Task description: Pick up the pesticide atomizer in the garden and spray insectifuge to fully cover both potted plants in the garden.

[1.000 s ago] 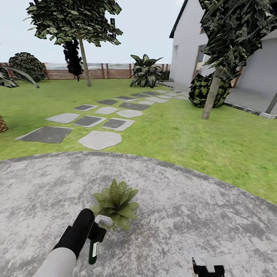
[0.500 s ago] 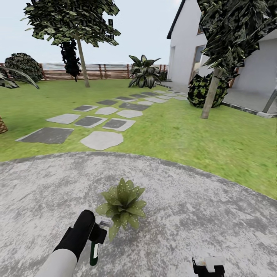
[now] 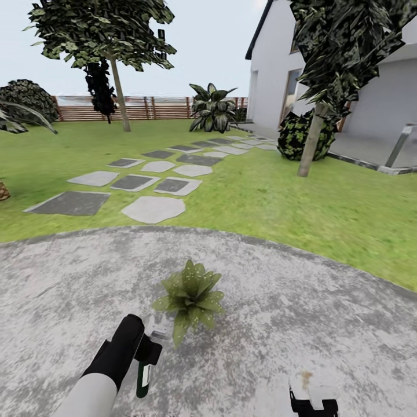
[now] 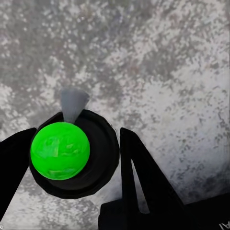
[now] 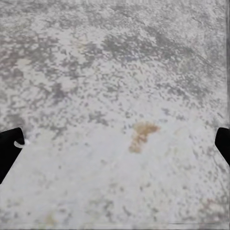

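A path of flat stepping stones (image 3: pixel 152 209) crosses the grass, some pale and some dark grey, going toward a white house (image 3: pixel 347 87) at the right. Near the house stands a thin-trunked tree (image 3: pixel 310 142), and a round speckled bush (image 3: pixel 296 134) is just behind its trunk. Farther back, a bigger leafy tree (image 3: pixel 116 75) rises to the right of a dark round shrub (image 3: pixel 24 98) at the far left. A large broad-leaved plant (image 3: pixel 213 108) grows close to the house corner. On the grey paving there is a small brownish stain (image 5: pixel 141 135).
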